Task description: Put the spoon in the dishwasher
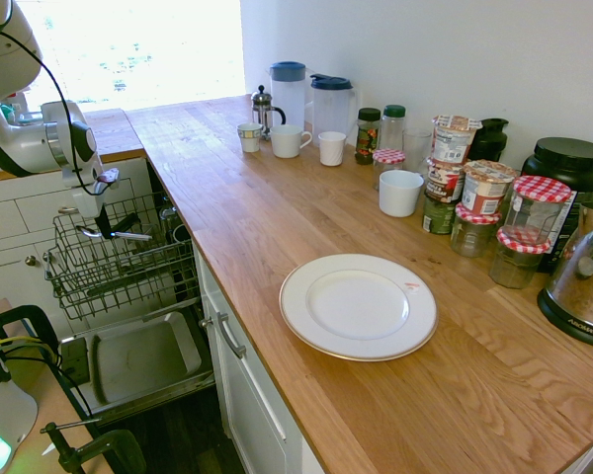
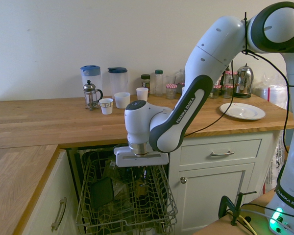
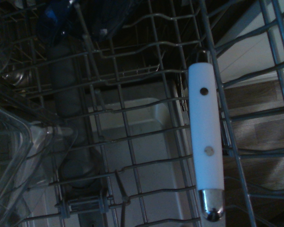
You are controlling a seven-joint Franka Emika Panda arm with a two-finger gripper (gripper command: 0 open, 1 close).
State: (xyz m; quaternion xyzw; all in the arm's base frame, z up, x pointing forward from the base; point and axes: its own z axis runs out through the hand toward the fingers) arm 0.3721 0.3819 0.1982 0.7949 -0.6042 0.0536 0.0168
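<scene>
Spoon (image 1: pixel 130 236) right by the claw (image 1: pixel 105 231)

The gripper appears to hold a white-handled utensil, but we cannot make out whether it is the spoon. The kettle (image 1: pixel 585 276) is cut off by the first exterior view's right edge; the wrist view blurs the rack (image 3: pixel 132 165) and crops the clear container (image 3: pixel 14 156).

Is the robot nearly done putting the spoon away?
Maybe close, but I can't say it's finished. Done: the dishwasher's rack is out, and the tool is over it. In hand: a utensil, it seems, but I can't tell if it's the spoon; a white handle shows close up, but no spoon bowl. Left: probably letting go, if the spoon is what's held.
</scene>
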